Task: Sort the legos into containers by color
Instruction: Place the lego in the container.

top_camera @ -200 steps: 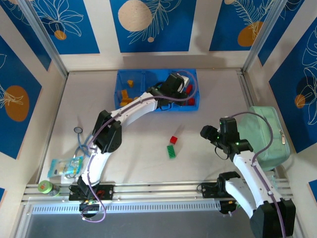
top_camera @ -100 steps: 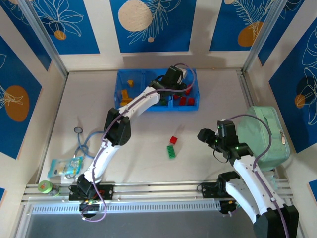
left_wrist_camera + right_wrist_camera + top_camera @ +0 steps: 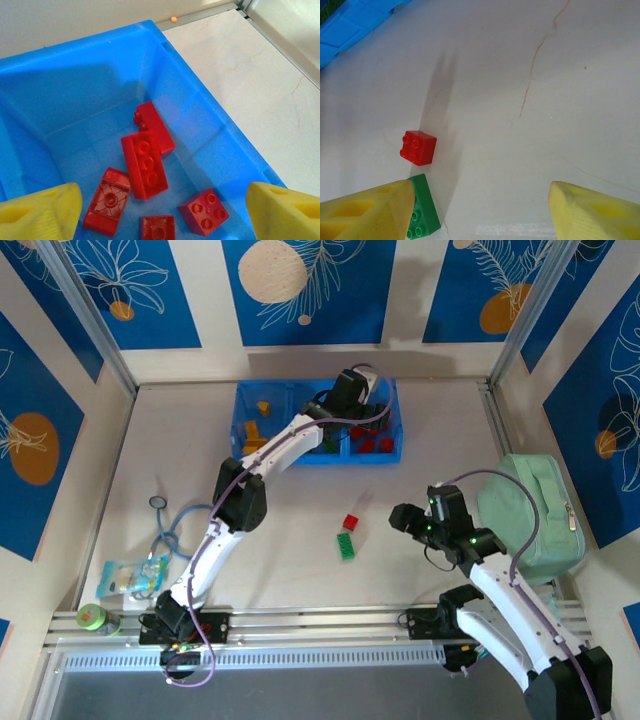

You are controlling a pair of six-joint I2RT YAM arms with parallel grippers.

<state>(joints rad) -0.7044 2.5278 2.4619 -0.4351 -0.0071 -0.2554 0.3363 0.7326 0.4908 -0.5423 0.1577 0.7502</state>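
Observation:
The blue tray [image 3: 300, 460] stands at the back of the table with its three containers side by side. My left gripper [image 3: 356, 392] hangs open over the right-hand container, nothing between its fingers [image 3: 161, 192]. Below it lie several red legos [image 3: 145, 168] on the container's floor [image 3: 90, 115]. Orange legos [image 3: 257, 430] sit in the left container. The middle one is mostly hidden by my left arm. On the table lie a loose red lego [image 3: 350, 522] [image 3: 418, 147] and a green lego [image 3: 346, 546] [image 3: 422, 216]. My right gripper [image 3: 404, 518] [image 3: 481, 189] is open, just right of them.
A mint-green zippered case [image 3: 530, 515] lies at the right edge, close behind my right arm. At the near left are a blue stethoscope-like cord [image 3: 166, 525], a clear packet [image 3: 135, 576] and a small green tub [image 3: 92, 617].
My left gripper has opened over the right-hand container after shifting slightly farther back. My right arm has moved left, toward the two loose legos.

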